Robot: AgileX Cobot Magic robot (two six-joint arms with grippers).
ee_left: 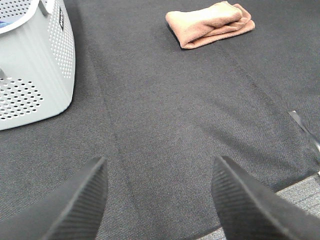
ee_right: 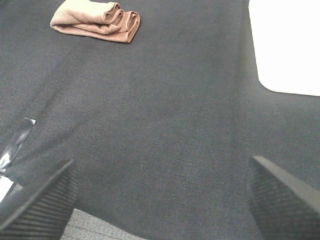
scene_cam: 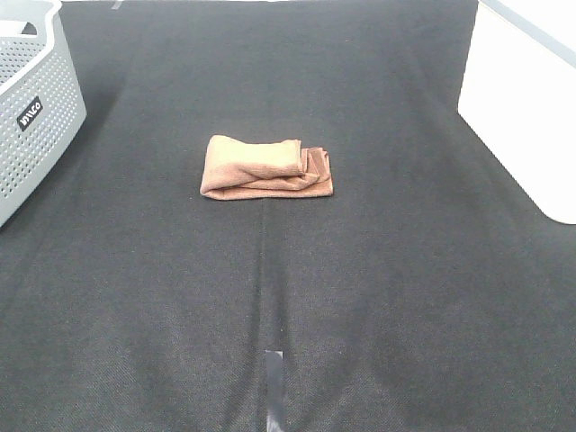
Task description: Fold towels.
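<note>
The brown towel (scene_cam: 266, 167) lies folded into a small thick bundle on the black cloth, near the middle of the table. It also shows in the left wrist view (ee_left: 210, 23) and in the right wrist view (ee_right: 96, 20). Its white tag is hidden. My left gripper (ee_left: 157, 200) is open and empty, high over the cloth and far from the towel. My right gripper (ee_right: 162, 197) is open wide and empty, also far from the towel. Only my right gripper shows in the exterior high view.
A grey perforated basket (scene_cam: 31, 108) stands at the back left, also in the left wrist view (ee_left: 35, 65). A white container (scene_cam: 526, 108) stands at the right, also in the right wrist view (ee_right: 285, 45). A strip of tape (scene_cam: 274, 387) marks the cloth near the front edge.
</note>
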